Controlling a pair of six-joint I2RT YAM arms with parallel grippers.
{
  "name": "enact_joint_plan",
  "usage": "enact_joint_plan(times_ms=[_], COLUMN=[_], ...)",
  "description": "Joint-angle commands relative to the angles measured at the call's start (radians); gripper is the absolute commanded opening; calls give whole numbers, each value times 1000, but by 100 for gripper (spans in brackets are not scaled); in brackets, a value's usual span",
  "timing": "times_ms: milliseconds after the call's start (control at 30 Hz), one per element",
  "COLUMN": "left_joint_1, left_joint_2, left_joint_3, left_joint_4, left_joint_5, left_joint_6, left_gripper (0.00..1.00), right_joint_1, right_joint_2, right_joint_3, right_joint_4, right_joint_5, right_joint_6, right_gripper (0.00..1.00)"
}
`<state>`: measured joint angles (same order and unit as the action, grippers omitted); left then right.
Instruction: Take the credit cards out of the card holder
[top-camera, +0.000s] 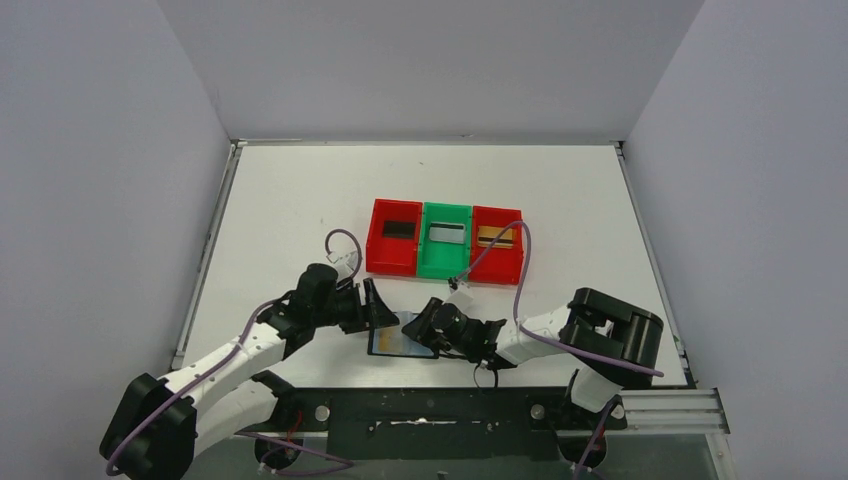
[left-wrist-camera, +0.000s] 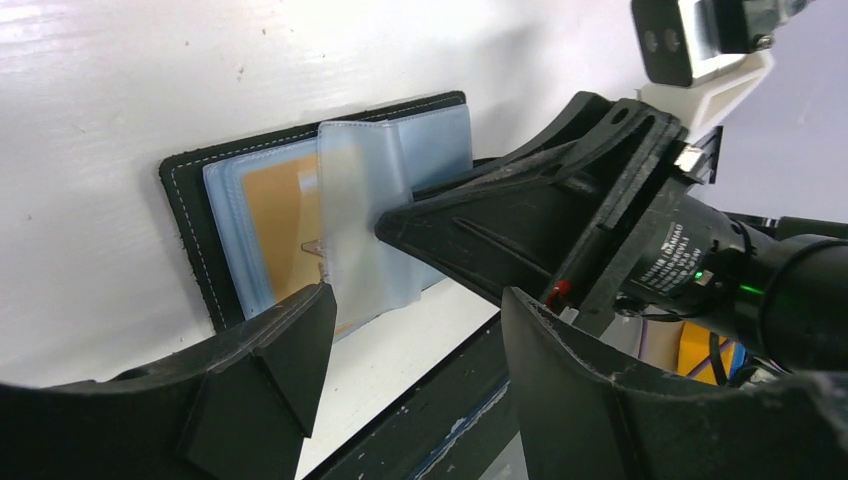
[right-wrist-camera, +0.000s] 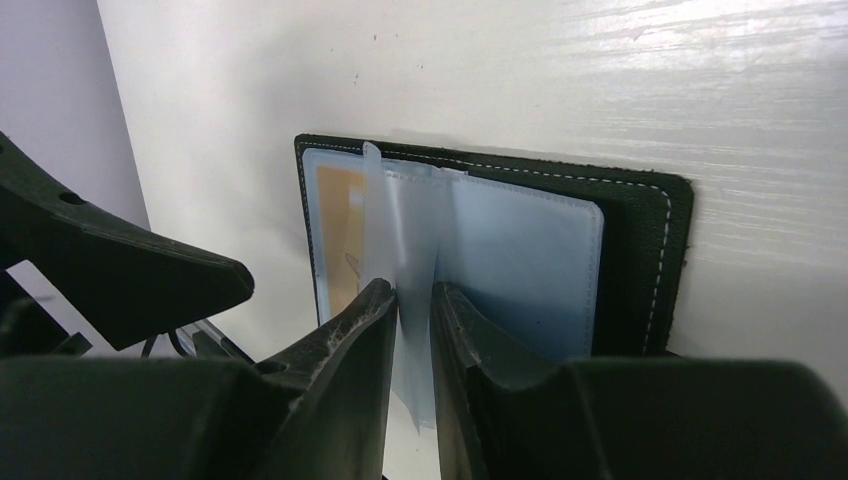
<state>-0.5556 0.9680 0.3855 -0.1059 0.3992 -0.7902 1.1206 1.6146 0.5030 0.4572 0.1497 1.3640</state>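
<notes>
Black card holder (right-wrist-camera: 640, 250) lies open flat — right gripper (right-wrist-camera: 412, 300) pinching one clear sleeve (right-wrist-camera: 400, 220) upright, a gold card (right-wrist-camera: 338, 230) pocketed beside it, left gripper (left-wrist-camera: 415, 310) spread wide, holding nothing.

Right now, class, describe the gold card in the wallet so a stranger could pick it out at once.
On the white table, just nearer the arms than the row of red and green trays, lies the open black card holder. Behind one grey-blue pocket shows the gold card, beside the clear sleeve that the right hand pinches; nothing else in the holder is gold.
</notes>
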Motion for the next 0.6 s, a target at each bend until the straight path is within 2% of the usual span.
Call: enact_joint_plan(times_ms=[0,167,367,567], left_joint_1=[-21,-44,-65,-78], left_joint_2=[41,65,88,104], left_joint_3=[4,9,27,38], left_joint_4=[72,67,63,61], left_joint_5=[16,-24,-44,-58], left_joint_6=[9,13,21,22], left_gripper=[60,60,60,60], right_joint_1=[-4,-3,-1,6], right_joint_2=[-30,-48,-54,-68], right_joint_3=[23,24,45,77], right_joint_4=[-132,-168,-225,-306], right_joint_5=[45,64,77,114], right_joint_6=[1,17,17,9], right_gripper=[23,23,31,31])
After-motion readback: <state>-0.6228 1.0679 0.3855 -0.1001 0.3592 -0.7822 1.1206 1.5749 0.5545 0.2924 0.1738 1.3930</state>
